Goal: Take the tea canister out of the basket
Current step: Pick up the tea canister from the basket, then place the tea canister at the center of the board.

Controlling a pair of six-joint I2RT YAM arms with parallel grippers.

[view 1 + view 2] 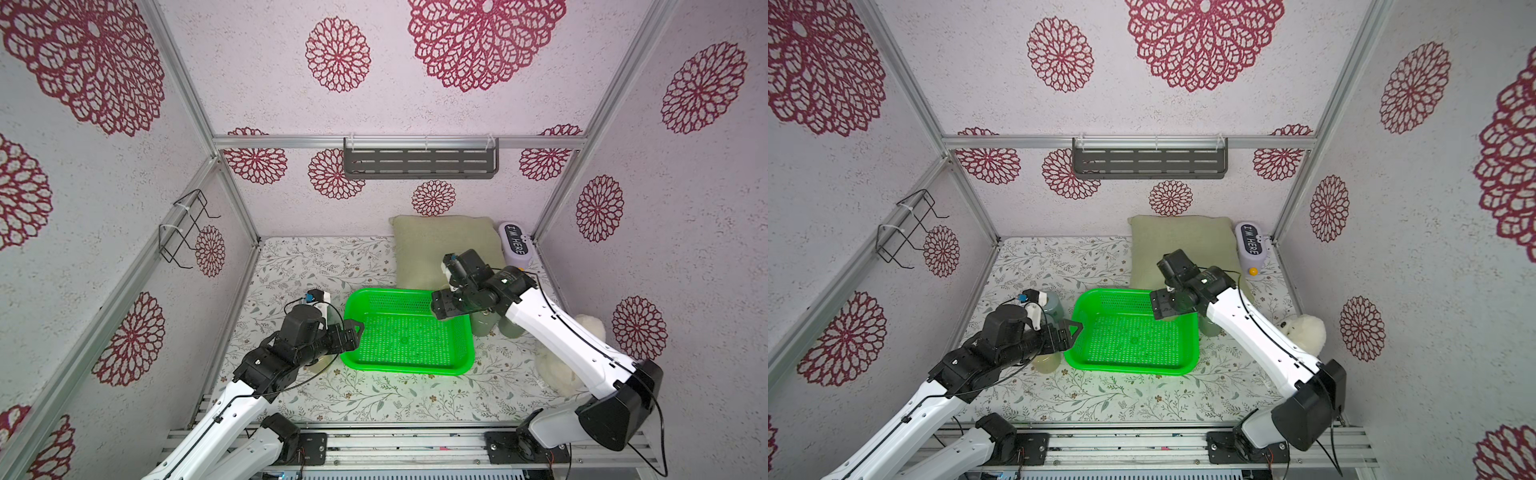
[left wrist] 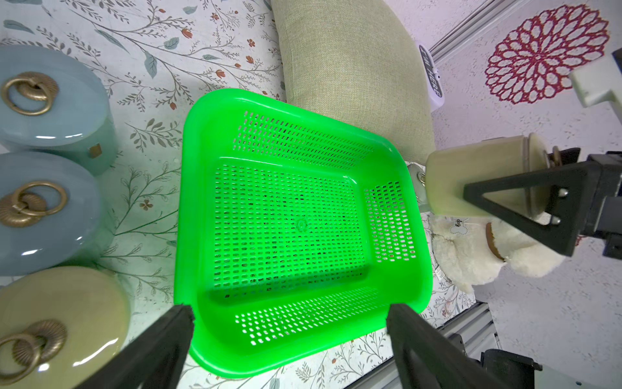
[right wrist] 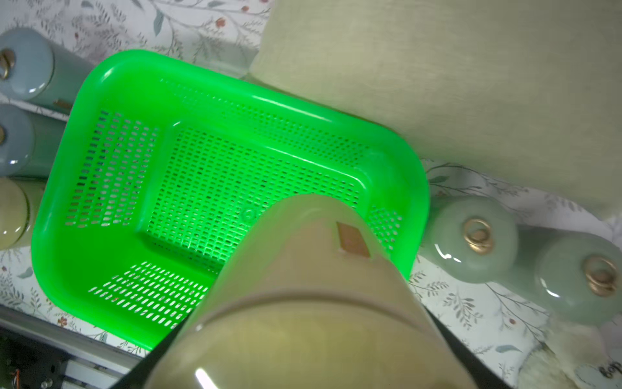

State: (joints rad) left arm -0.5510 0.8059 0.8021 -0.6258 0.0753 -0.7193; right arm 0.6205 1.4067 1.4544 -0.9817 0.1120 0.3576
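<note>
The bright green mesh basket (image 1: 415,366) sits mid-table, and its perforated floor is bare in both wrist views. My right gripper (image 1: 441,306) hangs over the basket's right end, shut on a pale yellow-beige tea canister (image 2: 471,178). Its fingers grasp the canister near the lid. That canister (image 3: 313,286) fills the lower part of the right wrist view, clear of the basket rim (image 3: 111,67). My left gripper (image 1: 353,329) stands open at the basket's left edge. Its fingers (image 2: 161,340) are spread wide with only the basket wall (image 2: 303,350) showing between them.
Two blue canisters (image 2: 43,101) (image 2: 40,208) and a yellowish one (image 2: 57,323) stand left of the basket. Two green canisters (image 3: 471,235) (image 3: 585,276) stand to its right. A beige pillow (image 1: 440,245), a white gadget (image 1: 517,245) and a plush toy (image 1: 561,365) lie behind and to the right.
</note>
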